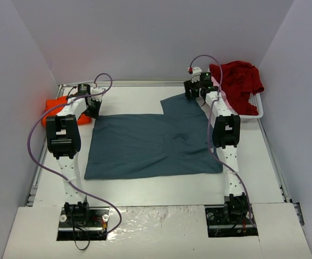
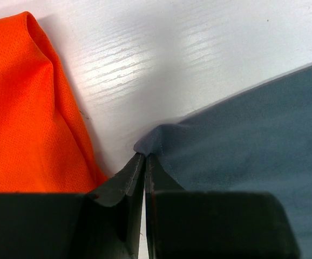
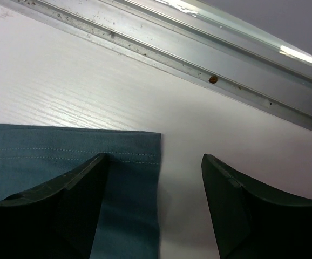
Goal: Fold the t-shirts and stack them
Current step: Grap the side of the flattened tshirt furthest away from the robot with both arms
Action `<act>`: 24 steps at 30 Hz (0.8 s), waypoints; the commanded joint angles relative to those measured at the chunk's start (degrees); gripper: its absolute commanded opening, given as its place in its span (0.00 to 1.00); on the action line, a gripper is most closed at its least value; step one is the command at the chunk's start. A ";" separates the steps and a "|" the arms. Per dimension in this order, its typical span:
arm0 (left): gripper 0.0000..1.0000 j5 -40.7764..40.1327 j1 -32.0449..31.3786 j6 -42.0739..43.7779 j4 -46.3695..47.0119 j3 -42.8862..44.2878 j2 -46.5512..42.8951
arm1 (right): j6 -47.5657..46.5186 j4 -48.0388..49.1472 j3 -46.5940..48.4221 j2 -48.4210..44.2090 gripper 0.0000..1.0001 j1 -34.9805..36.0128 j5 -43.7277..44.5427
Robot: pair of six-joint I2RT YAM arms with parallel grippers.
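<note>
left gripper [image 2: 145, 158] pinches only the corner tip of the slate t-shirt [image 2: 253, 140], orange t-shirt [image 2: 26, 108] just to its left; right gripper [image 3: 153, 159] spread, 1 finger over the hem corner; risk: thin bite slips on lift, fold skews.

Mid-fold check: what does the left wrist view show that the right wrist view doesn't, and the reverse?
Left wrist only: the orange t-shirt beside the left gripper, which is shut on a corner of the blue-grey t-shirt. Right wrist only: the metal rail, and the right gripper open, straddling that shirt's hemmed edge. Both: blue-grey cloth on the white table.
</note>
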 commanded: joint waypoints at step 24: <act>0.02 -1.15 -0.09 1.25 -0.80 0.94 -4.27 | -2.91 -17.51 0.45 1.68 0.49 -2.60 -21.13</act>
